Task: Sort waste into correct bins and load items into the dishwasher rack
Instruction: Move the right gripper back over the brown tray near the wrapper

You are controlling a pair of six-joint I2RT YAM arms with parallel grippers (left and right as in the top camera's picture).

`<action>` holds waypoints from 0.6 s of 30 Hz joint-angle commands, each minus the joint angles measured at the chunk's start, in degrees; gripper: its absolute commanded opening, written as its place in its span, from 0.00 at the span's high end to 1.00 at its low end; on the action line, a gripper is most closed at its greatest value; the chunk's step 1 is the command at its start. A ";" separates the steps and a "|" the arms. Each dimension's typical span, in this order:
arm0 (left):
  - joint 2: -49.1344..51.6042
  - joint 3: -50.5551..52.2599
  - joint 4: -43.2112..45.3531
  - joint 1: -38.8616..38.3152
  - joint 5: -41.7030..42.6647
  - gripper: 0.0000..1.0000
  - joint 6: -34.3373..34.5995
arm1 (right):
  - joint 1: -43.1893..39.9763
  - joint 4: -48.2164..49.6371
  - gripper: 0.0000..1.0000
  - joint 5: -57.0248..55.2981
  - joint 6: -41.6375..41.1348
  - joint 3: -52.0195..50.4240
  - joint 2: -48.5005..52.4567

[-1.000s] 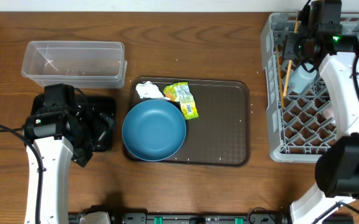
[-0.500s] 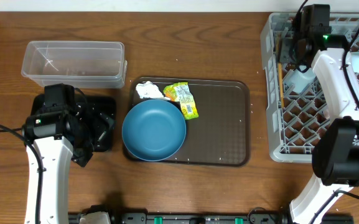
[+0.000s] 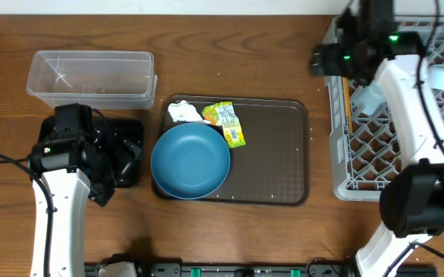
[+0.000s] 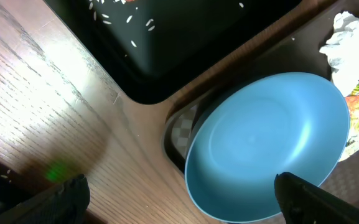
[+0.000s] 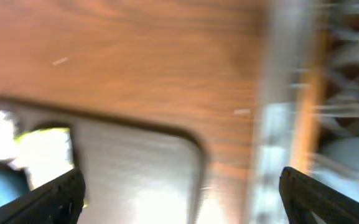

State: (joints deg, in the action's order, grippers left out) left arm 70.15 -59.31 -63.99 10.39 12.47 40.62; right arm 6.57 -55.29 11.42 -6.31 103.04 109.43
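1. Over the left end of the wooden surface (image 3: 268,46), the left pincer (image 4: 179,186) hung with its fingers spread wide and nothing between them, above the corner where the black tray (image 4: 185,50) met the brown serving tray (image 3: 275,154).
2. A few white rice grains (image 4: 149,25) lay scattered in the black tray, while the clear tub (image 3: 91,77) stood just behind it.
3. The blue plate (image 3: 190,160) sat on the serving tray's left end, its rim overhanging the tray's edge, with the crumpled tissue (image 3: 181,113) and the green-and-yellow wrapper (image 3: 229,125) against its far side.
4. The right pincer (image 5: 179,186), likewise wide open and empty, hovered over bare wood just outside the left wall of the dishwasher rack (image 3: 337,165); its wrist view was heavily blurred.
5. The chopsticks (image 3: 347,96) lay inside the rack along that wall, a pale cup (image 3: 368,98) just beside them.
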 commanded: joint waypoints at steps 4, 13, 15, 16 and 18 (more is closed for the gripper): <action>0.15 -0.92 -0.04 -0.09 -0.79 0.02 -0.33 | 10.97 -0.44 0.01 1.11 -0.46 -0.92 -0.66; 0.15 -0.92 -0.04 -0.09 -0.79 0.02 -0.33 | 20.20 -0.31 0.01 -1.22 -0.31 -1.62 -0.39; 0.15 -0.92 -0.04 -0.09 -0.79 0.02 -0.33 | 20.76 -0.90 0.01 -3.13 -0.26 -1.62 -0.39; 0.15 -0.92 -0.07 -0.09 -0.79 0.02 -0.33 | 20.79 -1.29 0.01 -4.44 -0.26 -1.62 -0.39; 0.15 -0.92 -0.04 -0.09 -0.79 0.02 -0.33 | 20.63 -2.67 0.01 -7.91 -0.26 -1.62 -0.39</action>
State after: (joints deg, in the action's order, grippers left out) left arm 70.15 -59.31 -63.99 10.39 12.47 40.62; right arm 27.29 -56.75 9.26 -6.31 101.89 109.32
